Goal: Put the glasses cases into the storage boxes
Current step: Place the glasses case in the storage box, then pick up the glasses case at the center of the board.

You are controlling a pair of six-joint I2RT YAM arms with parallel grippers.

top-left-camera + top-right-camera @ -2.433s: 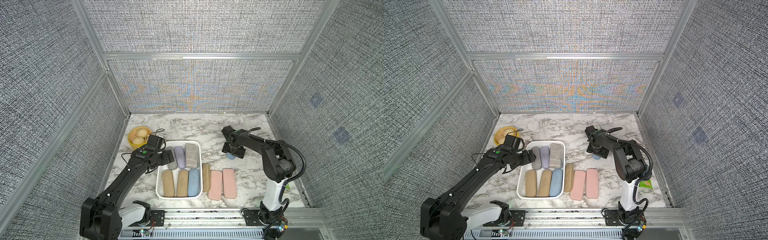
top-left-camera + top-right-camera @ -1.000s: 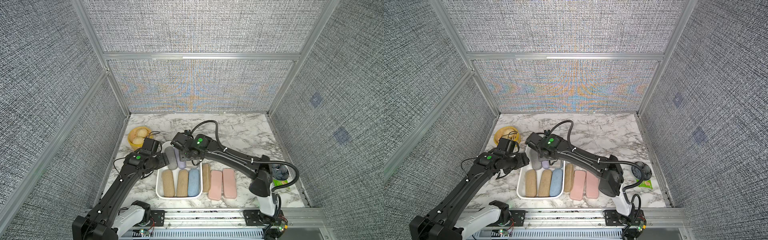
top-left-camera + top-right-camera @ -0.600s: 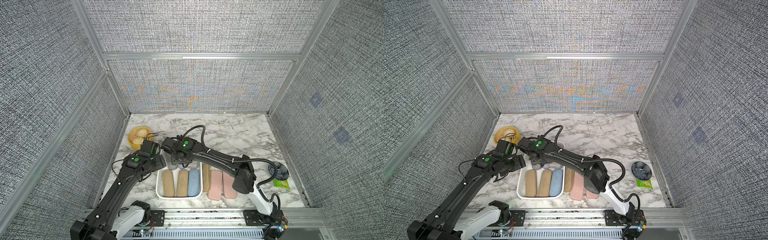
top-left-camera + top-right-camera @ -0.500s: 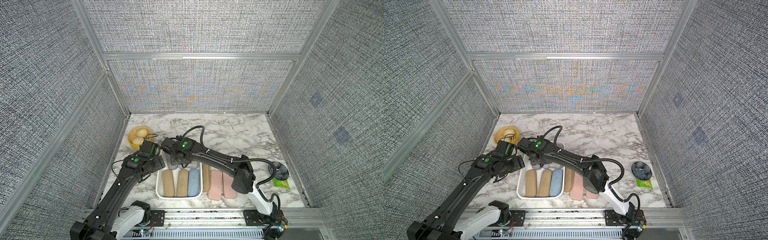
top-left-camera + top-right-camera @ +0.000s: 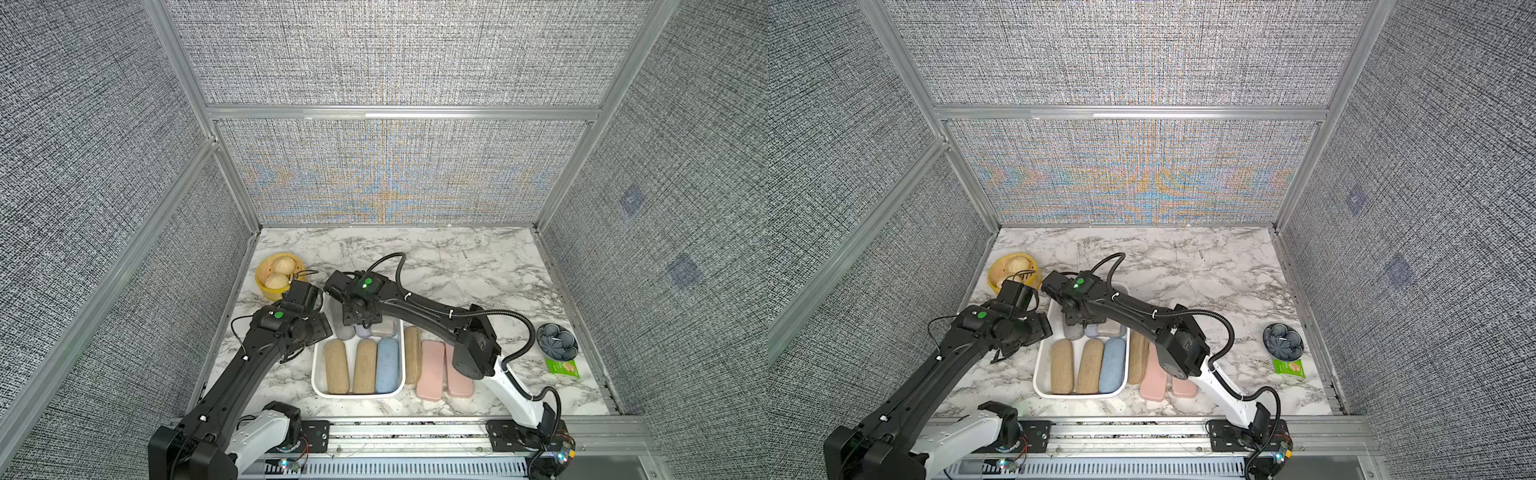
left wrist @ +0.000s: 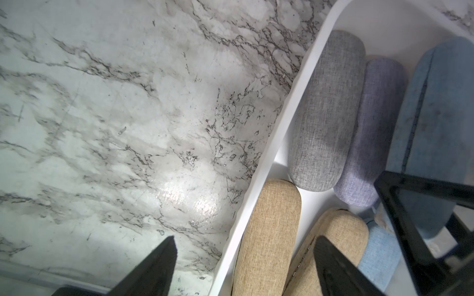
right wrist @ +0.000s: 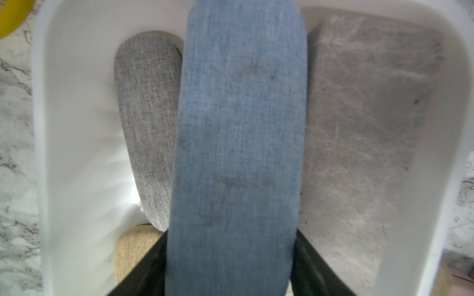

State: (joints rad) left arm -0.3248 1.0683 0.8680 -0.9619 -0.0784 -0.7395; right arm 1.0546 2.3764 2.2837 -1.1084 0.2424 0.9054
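The white storage box [image 5: 357, 395] holds two tan glasses cases [image 5: 336, 365] and a blue one [image 5: 387, 365] in front, with grey [image 6: 325, 115], lilac [image 6: 372, 133] and blocky grey [image 7: 359, 115] cases behind. My right gripper [image 5: 356, 322] hangs over that back row, shut on a blue case [image 7: 238, 128] that lies lengthwise above the lilac one. My left gripper [image 6: 246, 246] is open, with its fingers straddling the box's left wall [image 6: 282, 133] and a tan case [image 6: 269, 235]. Right of the box lie a tan case [image 5: 412, 353] and two pink cases [image 5: 430, 370] on the marble.
A yellow basket of buns [image 5: 276, 274] stands at the back left, close behind my left wrist. A dark blue bowl [image 5: 556, 340] and a green packet [image 5: 562, 368] sit at the far right. Textured walls close in three sides.
My right arm has swung from the table's right side across to the back of the box, carrying the blue case. My left gripper has drawn back a little toward the box's left wall.
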